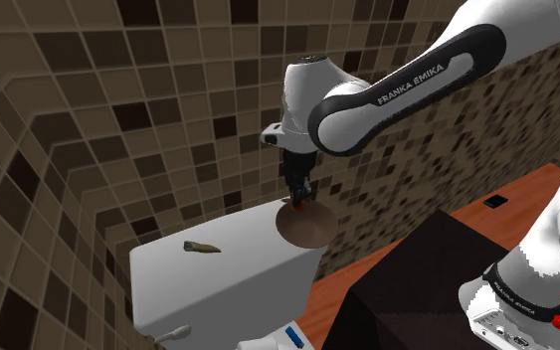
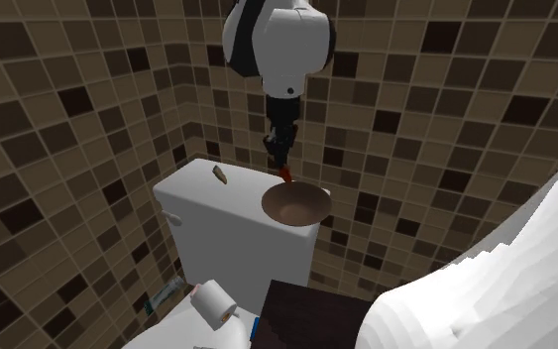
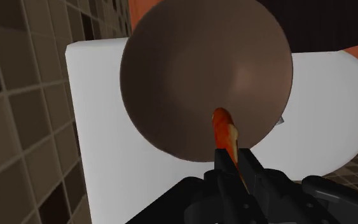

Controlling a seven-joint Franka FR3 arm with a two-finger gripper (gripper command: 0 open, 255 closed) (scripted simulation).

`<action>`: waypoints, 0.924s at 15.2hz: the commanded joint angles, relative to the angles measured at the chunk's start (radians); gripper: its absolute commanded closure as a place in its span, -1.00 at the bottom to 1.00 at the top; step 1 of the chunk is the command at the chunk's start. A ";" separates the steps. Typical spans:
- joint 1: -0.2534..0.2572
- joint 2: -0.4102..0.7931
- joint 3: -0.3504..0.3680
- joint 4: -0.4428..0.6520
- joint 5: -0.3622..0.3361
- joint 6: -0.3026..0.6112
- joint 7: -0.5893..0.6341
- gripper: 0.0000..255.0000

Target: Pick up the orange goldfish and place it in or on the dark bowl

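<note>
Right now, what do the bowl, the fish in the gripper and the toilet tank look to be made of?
The bowl is smooth brown with a soft sheen inside, perhaps ceramic or plastic; the look leaves it open. The goldfish, clasped in the gripper, is glossy orange with a paler patch; I cannot tell its material. The toilet tank is plain flat white with no texture, so its material is open.

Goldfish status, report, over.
Gripper shut on orange goldfish. Held above brown bowl on toilet tank lid, not yet released. Small olive object lies apart, no obstruction.
</note>
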 commanded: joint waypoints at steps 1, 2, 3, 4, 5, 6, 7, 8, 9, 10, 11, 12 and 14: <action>-0.024 -0.048 -0.014 -0.059 0.019 0.012 -0.051 1.00; -0.035 -0.074 -0.022 -0.090 0.028 0.017 -0.077 1.00; -0.049 -0.106 -0.034 -0.126 0.039 0.022 -0.110 1.00; -0.048 -0.097 -0.035 -0.131 0.037 0.035 -0.108 1.00; -0.047 -0.088 -0.035 -0.136 0.034 0.049 -0.106 1.00; -0.047 -0.078 -0.035 -0.140 0.031 0.063 -0.104 1.00; -0.047 -0.069 -0.035 -0.144 0.028 0.076 -0.102 1.00; -0.047 -0.059 -0.035 -0.148 0.024 0.090 -0.100 1.00; -0.046 -0.048 -0.035 -0.152 0.021 0.103 -0.098 1.00; -0.046 -0.038 -0.036 -0.155 0.017 0.117 -0.096 1.00; -0.046 -0.027 -0.036 -0.159 0.013 0.130 -0.094 1.00; -0.045 -0.017 -0.037 -0.162 0.010 0.144 -0.091 1.00; -0.044 0.005 -0.038 -0.167 0.001 0.170 -0.086 1.00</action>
